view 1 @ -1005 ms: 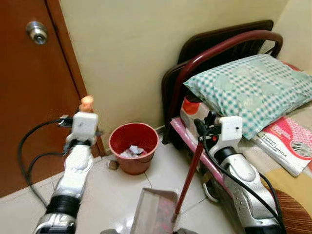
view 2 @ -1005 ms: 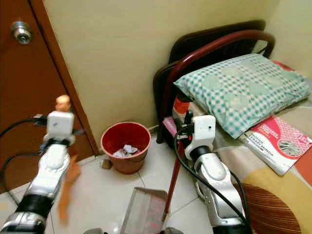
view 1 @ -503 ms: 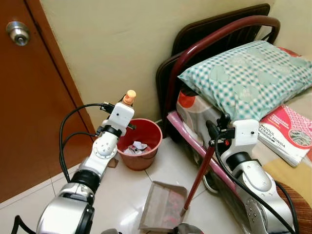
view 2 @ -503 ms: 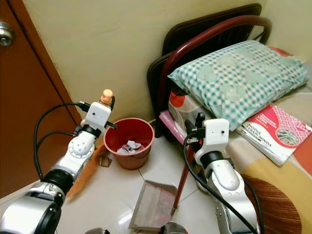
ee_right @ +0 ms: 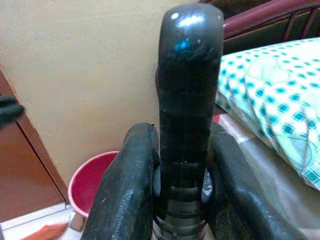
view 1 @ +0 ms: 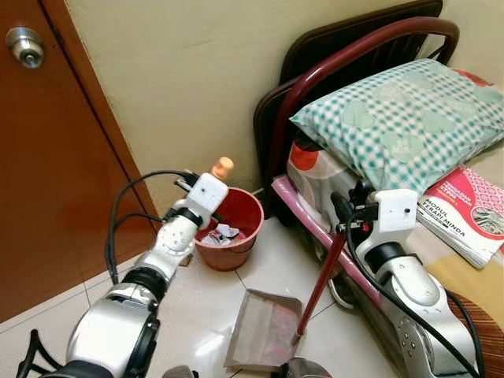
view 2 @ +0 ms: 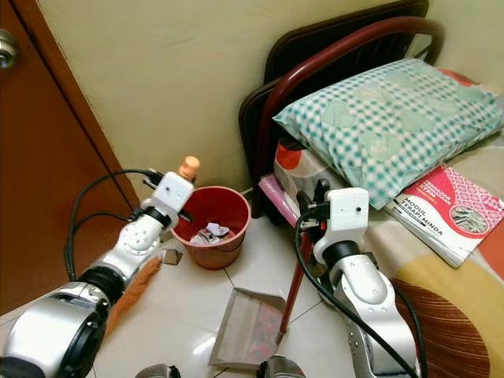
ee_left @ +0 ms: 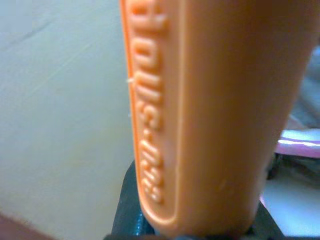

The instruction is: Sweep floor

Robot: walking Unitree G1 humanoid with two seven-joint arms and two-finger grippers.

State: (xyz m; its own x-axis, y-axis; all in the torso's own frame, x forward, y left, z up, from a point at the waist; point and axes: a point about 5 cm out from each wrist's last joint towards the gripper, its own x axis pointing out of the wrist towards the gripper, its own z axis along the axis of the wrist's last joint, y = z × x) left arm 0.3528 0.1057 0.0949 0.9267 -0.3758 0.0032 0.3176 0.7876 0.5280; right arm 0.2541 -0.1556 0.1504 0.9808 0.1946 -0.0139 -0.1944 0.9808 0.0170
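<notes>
My left gripper (view 1: 214, 179) is shut on an orange brush handle (view 1: 223, 166), held up by the back left rim of a red bucket (view 1: 233, 236). The handle (ee_left: 210, 115) carries raised lettering in the left wrist view. The brush's orange bristles (view 2: 132, 290) hang low beside my left forearm. My right gripper (view 1: 350, 210) is shut on the black grip (ee_right: 189, 100) of a dustpan's long red handle (view 1: 319, 283). The grey dustpan (view 1: 264, 329) rests on the white tiles in front of the bucket, with reddish debris in it. Crumpled paper scraps (view 1: 224, 232) lie in the bucket.
A brown door (view 1: 47, 157) stands at the left and a cream wall behind the bucket. A bed with a dark red frame (view 1: 331, 79), checked pillow (view 1: 394, 118) and a book (view 1: 465, 213) lies close on the right. A small brown scrap (view 2: 169, 256) lies by the bucket.
My left arm has swung right from beside the door, bringing the orange handle to the bucket's rim. The camera has shifted. My right gripper and the dustpan stay put.
</notes>
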